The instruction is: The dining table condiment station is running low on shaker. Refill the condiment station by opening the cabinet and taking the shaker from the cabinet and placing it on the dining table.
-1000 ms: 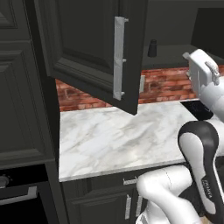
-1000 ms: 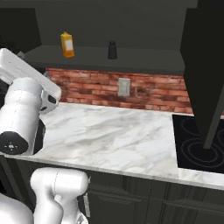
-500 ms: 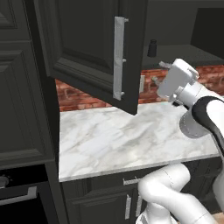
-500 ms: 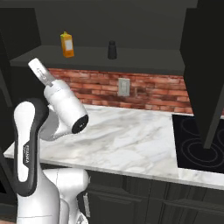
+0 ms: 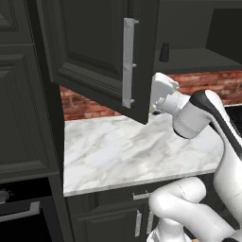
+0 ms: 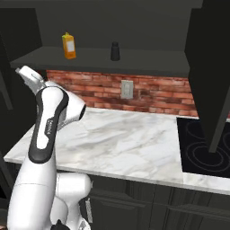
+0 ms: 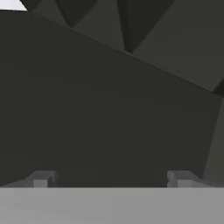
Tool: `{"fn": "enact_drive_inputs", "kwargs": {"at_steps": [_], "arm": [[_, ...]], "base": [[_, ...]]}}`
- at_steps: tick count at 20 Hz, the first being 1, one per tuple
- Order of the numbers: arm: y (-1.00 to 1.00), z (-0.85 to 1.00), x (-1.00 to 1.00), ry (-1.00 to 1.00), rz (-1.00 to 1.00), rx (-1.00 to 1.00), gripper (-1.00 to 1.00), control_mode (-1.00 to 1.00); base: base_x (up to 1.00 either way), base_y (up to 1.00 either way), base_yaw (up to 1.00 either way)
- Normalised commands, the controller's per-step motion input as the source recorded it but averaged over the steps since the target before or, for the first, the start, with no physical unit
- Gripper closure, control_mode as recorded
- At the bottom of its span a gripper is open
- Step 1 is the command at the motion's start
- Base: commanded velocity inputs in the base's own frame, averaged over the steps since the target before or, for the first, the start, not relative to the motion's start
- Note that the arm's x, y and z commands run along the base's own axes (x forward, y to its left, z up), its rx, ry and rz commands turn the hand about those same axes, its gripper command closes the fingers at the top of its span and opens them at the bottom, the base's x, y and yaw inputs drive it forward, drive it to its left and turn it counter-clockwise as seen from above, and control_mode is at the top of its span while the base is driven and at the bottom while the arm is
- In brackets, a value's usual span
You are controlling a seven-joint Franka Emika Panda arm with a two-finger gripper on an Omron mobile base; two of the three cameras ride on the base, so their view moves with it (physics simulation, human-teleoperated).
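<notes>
The dark upper cabinet stands open, its left door (image 5: pixel 90 42) with the silver bar handle (image 5: pixel 128 61) swung out over the counter. The small black shaker (image 5: pixel 164 52) (image 6: pixel 115 51) stands upright on the cabinet shelf. My white hand (image 5: pixel 162 89) (image 6: pixel 29 74) sits just behind the free edge of that left door, below and left of the shaker. The gripper (image 7: pixel 111 179) is open with nothing between its fingertips (image 7: pixel 41 179), and it faces a dark flat panel close up. The dining table is out of view.
An orange-yellow carton (image 6: pixel 68 45) stands on the same shelf, left of the shaker. The right cabinet door (image 6: pixel 211 67) hangs open over a black cooktop (image 6: pixel 202 143). Below lies a marble counter (image 5: pixel 123 146) backed by red brick (image 6: pixel 148 90).
The arm has swung left from the right side of the counter. The hand now sits at the open left door's edge, lower than before. The shaker has stayed on the shelf.
</notes>
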Motion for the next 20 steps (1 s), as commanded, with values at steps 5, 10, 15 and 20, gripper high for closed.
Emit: {"fn": "enact_drive_inputs", "kwargs": {"at_steps": [5, 10, 15, 20], "arm": [[0.95, 0.11, -0.55, 0.0, 0.1, -0.15, -1.0, -1.0], [0.88, 0.05, -0.6, -0.04, 0.03, -0.12, -1.0, -1.0], [0.79, 0.0, -0.33, -0.09, 0.0, -0.09, -1.0, -1.0], [0.68, -0.04, 0.02, 0.0, 0.0, -0.08, -1.0, -1.0]], "base": [[0.0, 0.0, 0.0], [0.0, 0.0, 0.0], [0.0, 0.0, 0.0], [0.0, 0.0, 0.0]]}}
